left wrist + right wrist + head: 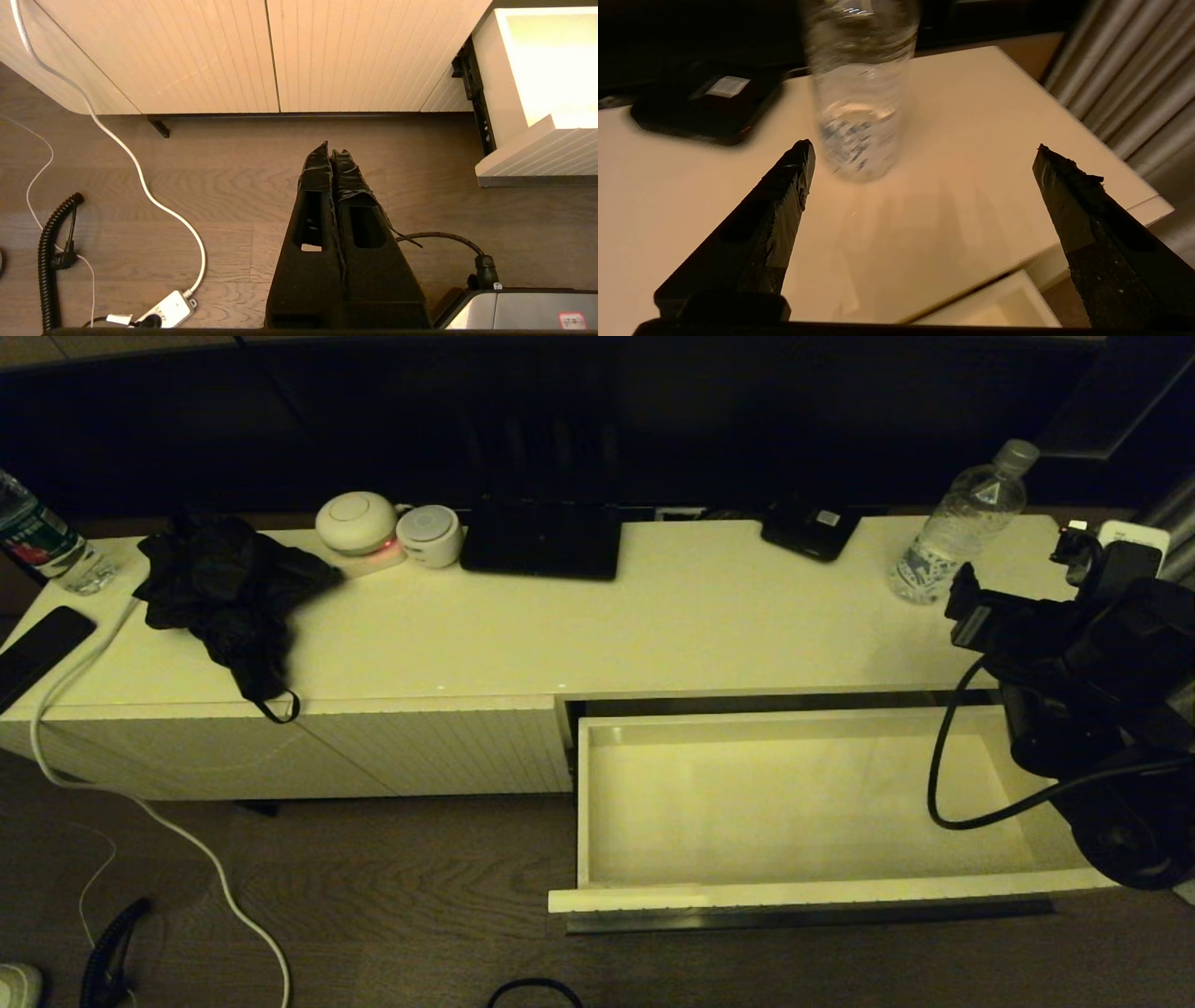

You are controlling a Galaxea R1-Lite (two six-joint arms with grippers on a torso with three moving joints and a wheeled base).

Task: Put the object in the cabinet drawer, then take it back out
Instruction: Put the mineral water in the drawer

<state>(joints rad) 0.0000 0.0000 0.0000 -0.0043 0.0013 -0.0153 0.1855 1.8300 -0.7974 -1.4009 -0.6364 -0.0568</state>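
Note:
The clear water bottle (pixel 962 523) with a grey cap stands upright on the cabinet top (pixel 653 616) near its right end; in the right wrist view the bottle (pixel 861 107) is just beyond the fingers. My right gripper (pixel 922 154) is open, empty, hovering over the top's front right part, short of the bottle. In the head view only the right arm's dark body shows, above the drawer's right end. The cabinet drawer (pixel 597 803) is pulled out, its pale interior bare. My left gripper (pixel 331 151) is shut and empty over the wooden floor.
On the top lie a black cloth (pixel 229 588), two round white devices (pixel 387 530), a dark tablet (pixel 541 541) and a black device (pixel 810 530). A green-and-red labelled bottle (pixel 42 541) stands far left. White cable (pixel 140 803) trails on the floor. Curtains (pixel 1134 84) hang right of the cabinet.

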